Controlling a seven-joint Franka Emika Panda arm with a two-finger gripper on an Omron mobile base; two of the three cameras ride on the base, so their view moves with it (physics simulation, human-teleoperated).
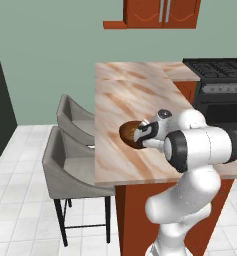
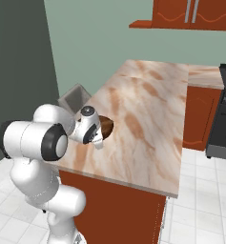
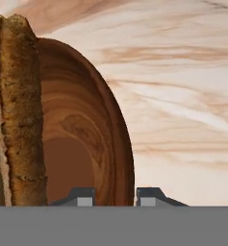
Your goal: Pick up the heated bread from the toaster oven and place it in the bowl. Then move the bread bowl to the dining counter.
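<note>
The dark-brown wooden bowl sits low over the near left part of the dining counter; I cannot tell if it rests on the marble. My gripper is shut on the bowl's rim, one fingertip inside and one outside. In the hand view a rough golden-brown crusty piece, seemingly the bread, lies in the bowl at the left. The toaster oven is out of view.
Two grey padded stools stand along the counter's left side, one showing as. A black stove range stands at the far right. Reddish wall cabinets hang above.
</note>
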